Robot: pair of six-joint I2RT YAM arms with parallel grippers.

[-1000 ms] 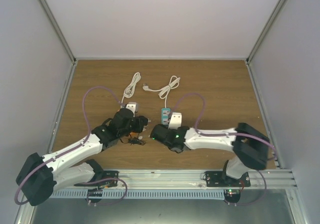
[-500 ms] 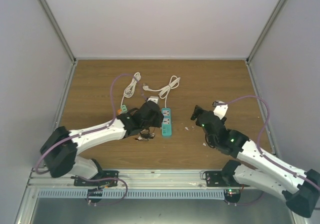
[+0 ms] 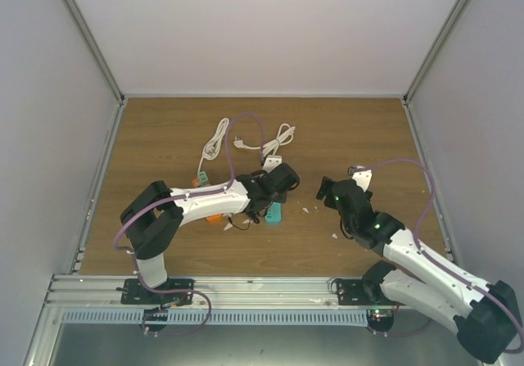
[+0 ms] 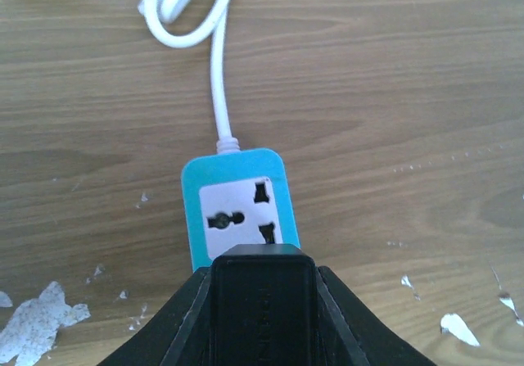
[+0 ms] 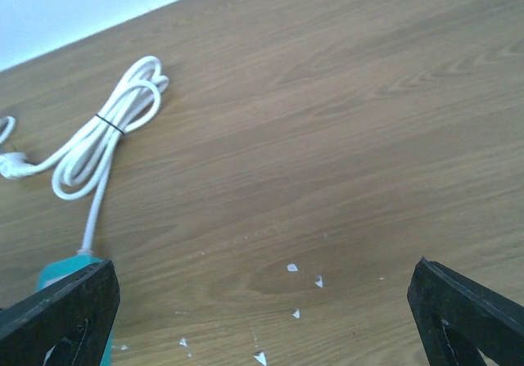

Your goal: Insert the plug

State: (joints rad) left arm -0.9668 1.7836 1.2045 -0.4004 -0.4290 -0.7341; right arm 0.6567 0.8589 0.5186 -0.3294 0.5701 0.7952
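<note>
1. I log the left jaws as clenched on the plug, a black boxy block wedged between the two black fingers at the bottom of the left wrist view.
2. The plug sits over the near end of the teal power strip and hides that end. I cannot tell whether its prongs are in a socket. The strip's far socket, just beyond the plug, is uncovered.
3. I log the right jaws as released and spread wide. Their fingertips show at the two lower corners of the right wrist view, with only bare wood between them. From above they sit right of the strip and apart from it.
4. A white cord leaves the far end of the strip and runs to a tied coil further back.
5. A second white cord lies loosely coiled to the left of the first, well apart from the strip.
6. An orange block peeks out just beside the near side of the left arm.
7. White flecks are scattered on the wood on both sides of the strip.
8. The wooden counter carries all of the above
</note>
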